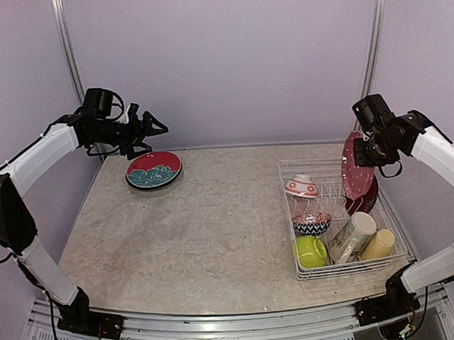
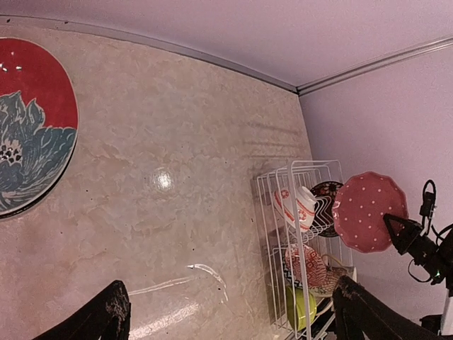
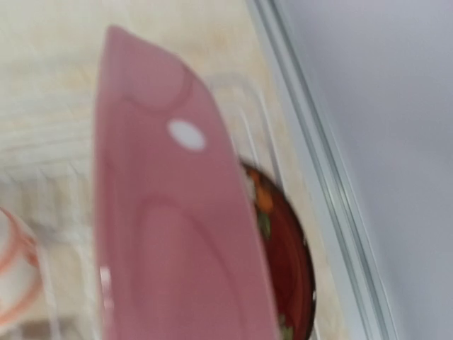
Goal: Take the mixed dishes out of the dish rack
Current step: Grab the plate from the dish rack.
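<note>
My right gripper (image 1: 368, 152) is shut on the rim of a red polka-dot plate (image 1: 356, 169), which it holds on edge above the back right of the dish rack (image 1: 284, 213). In the right wrist view this plate (image 3: 170, 234) fills the middle of the frame and hides the fingers. A dark red floral plate (image 1: 368, 199) still stands in the rack. With it are a red-patterned bowl (image 1: 301, 187), a blue-chevron bowl (image 1: 312, 223), a lime-green bowl (image 1: 310, 251), a cream mug (image 1: 352, 236) and a yellow mug (image 1: 378, 244). At the far left, my left gripper (image 1: 155, 136) hangs open and empty above a red plate with a blue flower (image 1: 154, 170).
The flowered plate (image 2: 28, 120) lies flat on the marbled tabletop near the back wall. The rack (image 2: 265, 212) stands along the right wall. A metal frame rail runs across the near edge by the arm bases.
</note>
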`<state>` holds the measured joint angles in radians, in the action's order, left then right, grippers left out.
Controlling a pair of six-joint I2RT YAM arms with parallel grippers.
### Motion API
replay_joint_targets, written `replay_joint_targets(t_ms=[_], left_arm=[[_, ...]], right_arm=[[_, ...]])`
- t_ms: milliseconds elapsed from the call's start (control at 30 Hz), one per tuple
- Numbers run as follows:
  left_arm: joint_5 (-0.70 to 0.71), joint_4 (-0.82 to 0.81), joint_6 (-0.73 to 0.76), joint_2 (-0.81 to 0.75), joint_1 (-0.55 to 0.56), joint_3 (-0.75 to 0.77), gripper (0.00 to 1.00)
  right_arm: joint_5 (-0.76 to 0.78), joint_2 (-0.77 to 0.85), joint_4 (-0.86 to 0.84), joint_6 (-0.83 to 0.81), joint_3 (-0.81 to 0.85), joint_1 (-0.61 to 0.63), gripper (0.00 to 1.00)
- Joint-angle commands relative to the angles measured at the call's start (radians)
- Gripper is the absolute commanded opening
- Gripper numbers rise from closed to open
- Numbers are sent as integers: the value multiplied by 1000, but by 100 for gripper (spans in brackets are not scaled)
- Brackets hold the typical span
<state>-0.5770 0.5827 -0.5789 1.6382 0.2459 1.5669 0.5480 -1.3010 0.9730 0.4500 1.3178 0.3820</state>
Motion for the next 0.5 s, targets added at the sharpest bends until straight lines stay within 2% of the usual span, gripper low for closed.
replay_joint_targets(t_ms=[0,100,200,300,467], left_arm=[[-23,-21,1,12,10,-13,95],[-23,-21,1,15,12,-14,95],[-35,-23,6,18,12,-10,96],[-59,-27,6,23,10,-8,96],[-258,-124,-33,51,15,-25,96]], right_arm=[[44,49,-175,-43,72,4,0],[96,-8,-91,-31,137,8,0],[120,4,-84,-31,155,11,0],[26,56,-141,-31,142,11,0],[-146,129,-247,22,82,9,0]])
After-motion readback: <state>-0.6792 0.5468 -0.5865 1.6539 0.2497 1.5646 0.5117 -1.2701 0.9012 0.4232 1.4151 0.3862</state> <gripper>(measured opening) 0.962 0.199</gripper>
